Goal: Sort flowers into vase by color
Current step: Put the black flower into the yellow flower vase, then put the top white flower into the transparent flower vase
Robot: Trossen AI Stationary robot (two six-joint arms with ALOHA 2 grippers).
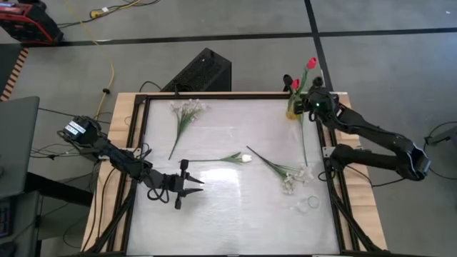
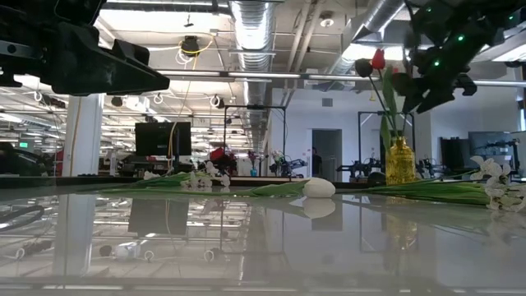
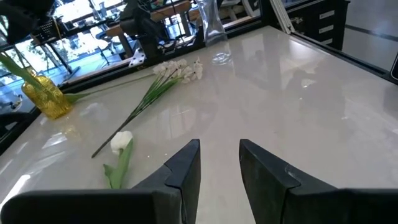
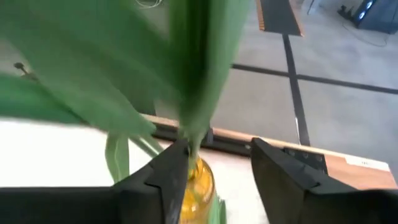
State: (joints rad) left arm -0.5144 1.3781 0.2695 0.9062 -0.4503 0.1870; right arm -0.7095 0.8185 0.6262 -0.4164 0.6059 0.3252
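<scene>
A yellow vase (image 1: 293,111) stands at the table's far right corner and holds red tulips (image 1: 311,63) and a dark tulip (image 1: 287,78). My right gripper (image 1: 308,106) is open just above the vase (image 4: 198,183), with the green leaves (image 4: 193,81) right in front of its fingers. A white tulip (image 1: 243,158) lies on its side mid-table. Sprigs of tiny white blossoms lie at the far left (image 1: 187,108) and at the right (image 1: 289,178). My left gripper (image 1: 187,184) is open and empty, well above the near left part, with the white tulip (image 3: 121,142) ahead of it. My right gripper stands open over the yellow vase's mouth. A green leaf (image 4: 189,134) runs along the inner side of one finger (image 4: 171,171). I cannot tell whether the finger touches it.
A thin green stem (image 1: 304,143) lies along the table's right side, below the vase. A clear glass vessel (image 1: 307,202) lies near the right edge. A dark frame (image 1: 214,96) borders the table. A black box (image 1: 200,71) stands beyond the far edge.
</scene>
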